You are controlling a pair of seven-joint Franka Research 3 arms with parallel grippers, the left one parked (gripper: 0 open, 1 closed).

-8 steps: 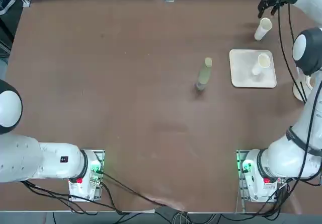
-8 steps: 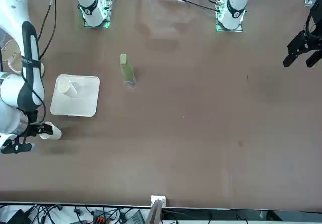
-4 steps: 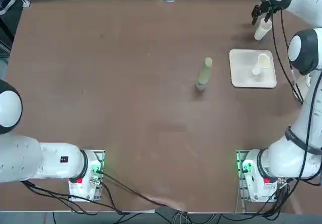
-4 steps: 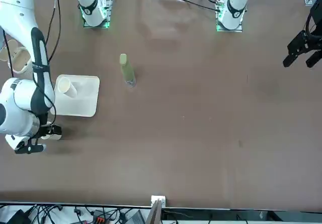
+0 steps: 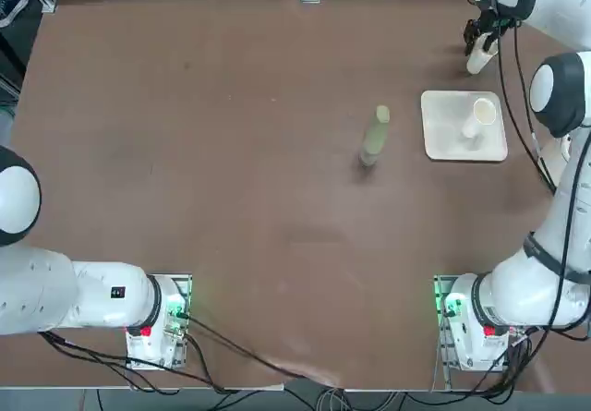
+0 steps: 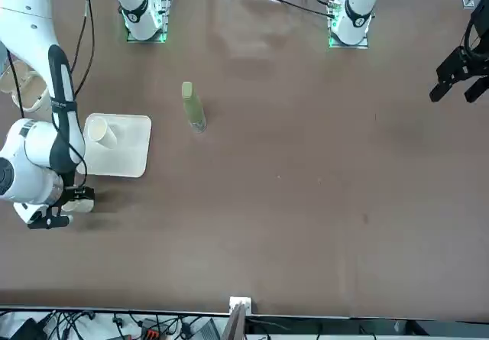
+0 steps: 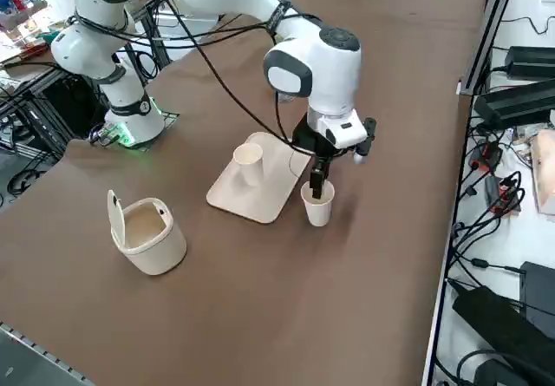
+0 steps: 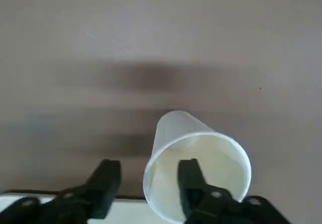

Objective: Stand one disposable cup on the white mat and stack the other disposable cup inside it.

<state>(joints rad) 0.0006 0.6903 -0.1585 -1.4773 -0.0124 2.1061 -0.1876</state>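
Observation:
One disposable cup (image 5: 482, 113) stands upright on the white mat (image 5: 447, 145), shown in the right side view as cup (image 7: 248, 162) on mat (image 7: 263, 199). The other disposable cup (image 7: 317, 207) stands upright on the brown table just beyond the mat's far edge. My right gripper (image 7: 318, 181) hangs straight over this cup (image 8: 197, 169). It is open and straddles the cup's wall (image 8: 149, 178): one finger (image 8: 189, 176) is inside the rim, the other finger (image 8: 105, 179) is outside. A gap shows on both sides. From overhead, the gripper (image 5: 479, 38) covers part of the cup (image 5: 479, 60).
A green bottle (image 5: 375, 138) stands on the table left of the mat. A round white bucket-like container (image 7: 147, 233) sits near the table's right edge. Cables and power units (image 7: 512, 100) lie past the table's far edge.
My right gripper has come down over the cup off the mat, and its fingers have narrowed around the cup's wall. Both cups and the bottle stay where they were.

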